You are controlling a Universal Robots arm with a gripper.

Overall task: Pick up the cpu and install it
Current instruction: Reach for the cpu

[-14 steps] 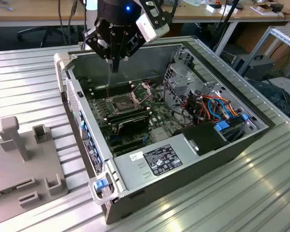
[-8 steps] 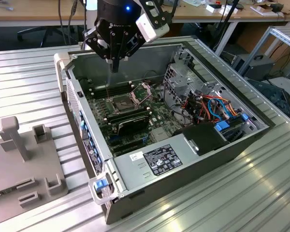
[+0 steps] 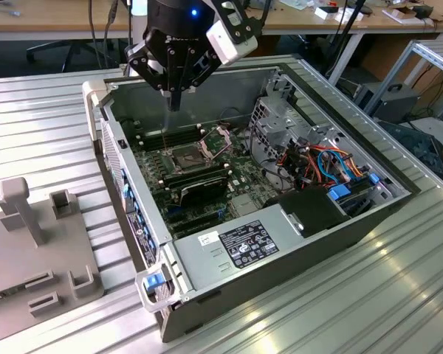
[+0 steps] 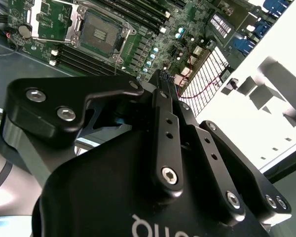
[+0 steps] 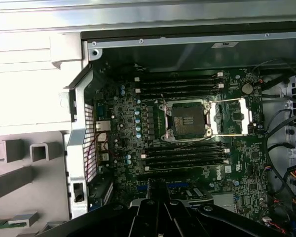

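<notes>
Second wrist view: we are hovering our gripper (image 4: 166,81) above the motherboard (image 4: 153,49), fingers (image 4: 160,106) clenching together with nothing discernible between them. Beyond, the socket (image 4: 101,30) is lying dark and seemingly empty, its frame (image 4: 77,19) swung open. We cannot tell where the cpu is; pickup and installing are looking undone.

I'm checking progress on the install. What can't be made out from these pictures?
Whether the hand grips the cpu: in the second wrist view its own black body covers the tip.
Grey fixture: cut off by the exterior view's left edge.
Socket contacts: too small in both wrist views.
</notes>
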